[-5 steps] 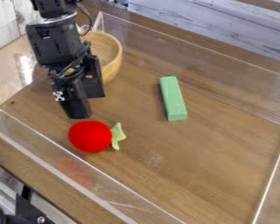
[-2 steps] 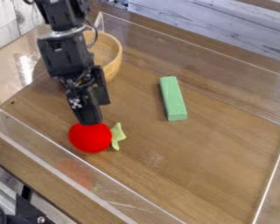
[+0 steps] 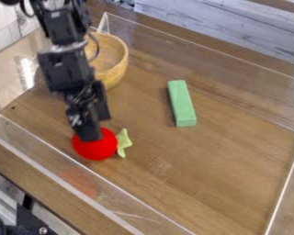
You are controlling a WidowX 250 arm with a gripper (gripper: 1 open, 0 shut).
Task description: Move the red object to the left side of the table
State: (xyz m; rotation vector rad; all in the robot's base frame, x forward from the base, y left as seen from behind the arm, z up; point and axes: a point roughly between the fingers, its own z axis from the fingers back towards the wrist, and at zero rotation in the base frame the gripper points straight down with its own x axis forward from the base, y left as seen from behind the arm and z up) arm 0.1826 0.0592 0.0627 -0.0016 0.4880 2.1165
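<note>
The red object (image 3: 100, 147) is a small round red toy fruit with a pale green leafy piece on its right, lying near the front left of the table (image 3: 223, 174). My black gripper (image 3: 87, 126) hangs right over it, pointing steeply down, its fingertips reaching the fruit's top and hiding part of it. The jaws look open around the fruit's upper part; I cannot tell whether they touch it.
A wooden bowl (image 3: 111, 57) stands at the back left behind the arm. A green rectangular block (image 3: 180, 103) lies right of centre. Low clear acrylic walls (image 3: 45, 165) edge the tabletop.
The gripper has come down and slightly forward, from above and behind the fruit to right on top of it. The fruit, bowl and block have not moved.
</note>
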